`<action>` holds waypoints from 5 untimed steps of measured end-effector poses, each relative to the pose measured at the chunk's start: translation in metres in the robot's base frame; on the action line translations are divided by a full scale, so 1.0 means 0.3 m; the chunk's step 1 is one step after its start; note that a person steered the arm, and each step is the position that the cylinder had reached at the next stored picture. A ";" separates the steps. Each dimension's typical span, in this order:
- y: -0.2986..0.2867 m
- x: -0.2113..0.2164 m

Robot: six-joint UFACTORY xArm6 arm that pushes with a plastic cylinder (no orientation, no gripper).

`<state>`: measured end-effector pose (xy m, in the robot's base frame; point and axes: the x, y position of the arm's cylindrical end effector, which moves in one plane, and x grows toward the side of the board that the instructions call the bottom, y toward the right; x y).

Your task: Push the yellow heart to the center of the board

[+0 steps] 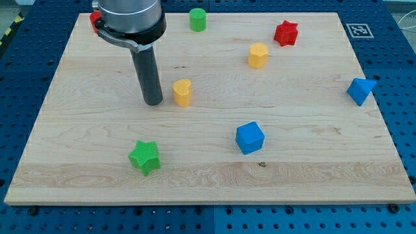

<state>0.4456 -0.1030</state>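
The yellow heart [182,92] stands on the wooden board [208,169], left of the board's middle. My tip [154,102] rests on the board just to the view's left of the heart, with a narrow gap between them. The dark rod rises from the tip to the arm's grey collar at the view's top left.
A yellow hexagon block [258,56] and a red star [285,32] lie at the upper right. A green cylinder [197,19] sits at the top. A blue cube [249,138] lies below centre, a blue triangular block [360,91] at the right, a green star [145,157] at the lower left. A red block [95,19] shows partly behind the arm.
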 end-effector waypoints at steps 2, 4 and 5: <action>0.036 0.044; 0.100 0.045; 0.106 0.032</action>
<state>0.4551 -0.0711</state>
